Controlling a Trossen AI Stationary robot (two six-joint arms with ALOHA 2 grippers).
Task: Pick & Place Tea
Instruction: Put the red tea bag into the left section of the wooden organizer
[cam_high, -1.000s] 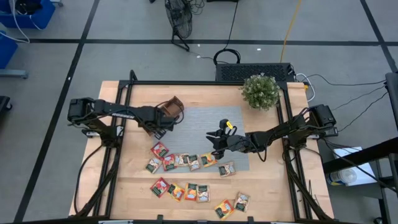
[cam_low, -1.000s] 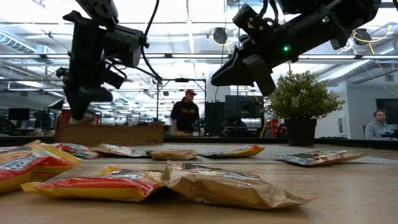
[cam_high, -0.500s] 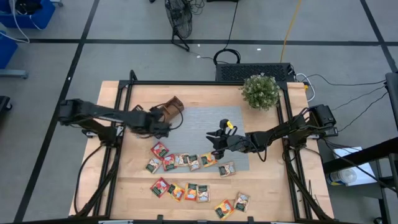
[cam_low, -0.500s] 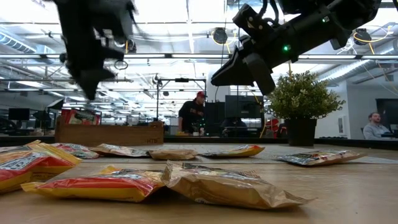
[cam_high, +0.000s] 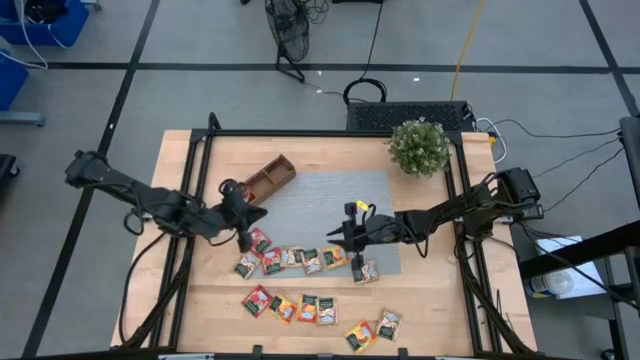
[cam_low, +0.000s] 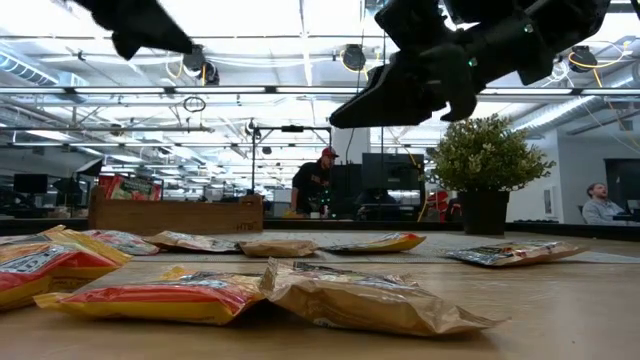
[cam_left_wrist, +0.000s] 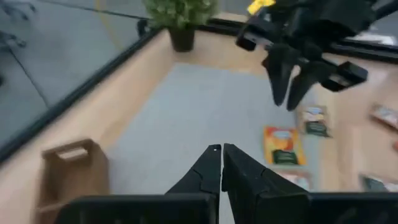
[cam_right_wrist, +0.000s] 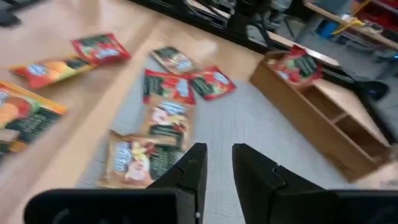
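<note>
Several red, orange, yellow and green tea sachets (cam_high: 300, 260) lie flat in two loose rows on the wood and on the near edge of the grey mat (cam_high: 330, 205). One red sachet (cam_right_wrist: 295, 65) sits in the end compartment of the wooden tray (cam_high: 270, 177). My left gripper (cam_high: 245, 213) is shut and empty, in the air between the tray and the nearest red sachet (cam_high: 257, 240). My right gripper (cam_high: 335, 236) hangs over the mat, fingers narrowly open, just beyond an orange sachet (cam_high: 335, 257). In the low view both grippers (cam_low: 140, 25) (cam_low: 400, 90) are high above the sachets.
A potted plant (cam_high: 418, 146) stands at the far right corner of the table. The tray lies slanted at the mat's far left corner. Black frame rails (cam_high: 195, 200) run along both table sides. Bare wood shows near the table's near left corner (cam_high: 205, 320). People stand in the room behind.
My left gripper has drawn back from the tray, moving toward the near edge and upward, with the arm folding out to the left. My right gripper has shifted toward the near edge, closer to the sachets. The sachets on the table have not moved.
</note>
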